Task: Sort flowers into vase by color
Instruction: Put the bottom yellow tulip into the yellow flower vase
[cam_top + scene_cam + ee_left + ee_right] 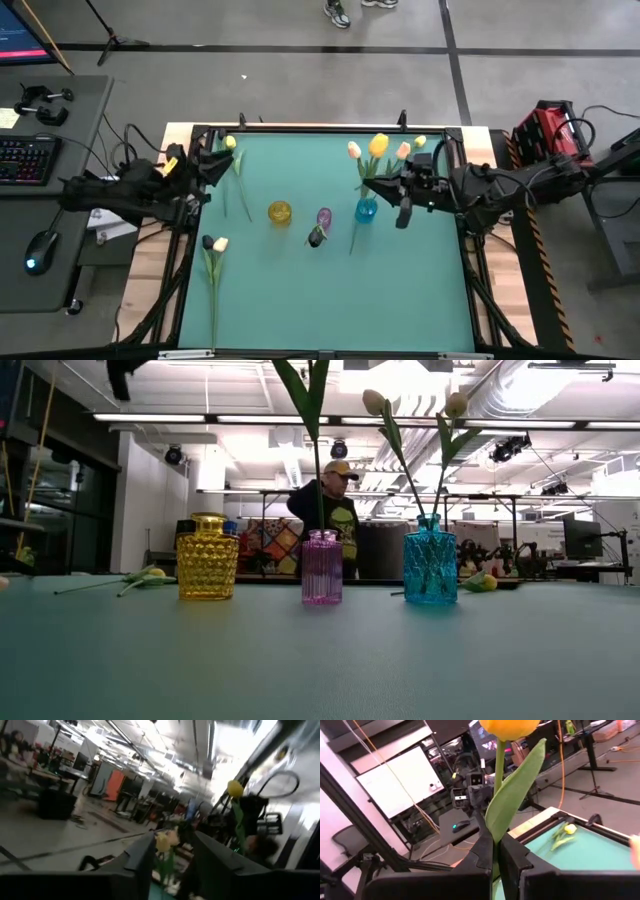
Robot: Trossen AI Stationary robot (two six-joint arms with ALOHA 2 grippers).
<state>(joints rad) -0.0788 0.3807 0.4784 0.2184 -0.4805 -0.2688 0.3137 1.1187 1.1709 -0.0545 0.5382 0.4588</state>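
Note:
My right gripper (392, 187) (496, 855) hovers over the blue vase (366, 210) (431, 565), shut on a yellow tulip (378, 145) (509, 726). Two peach tulips (373, 401) stand in that vase. A leafy stem (318, 450) stands in the purple vase (323, 217) (322, 567). The yellow vase (280, 212) (207, 557) holds nothing. My left gripper (213, 166) (172, 855) is open beside a yellow tulip (231, 143) lying near the far left corner. A dark and a pale tulip (214, 244) lie at the left edge, and another pale one (420, 141) lies at the far right. My right gripper pinches the yellow tulip's stem (495, 837) and its long leaf (512, 795) between the two fingers (482, 857). The fingers come level from the table's right and lie across the stem. The head stands above the fingers. The lower stem shows below them.
The three vases stand in a row across the table's middle. A thin green stem (352, 240) shows on the blue vase's near side; whose it is I cannot tell. The near half of the teal mat (330, 300) is bare but for two tulips at its left edge. A person (330, 510) stands beyond the far edge.

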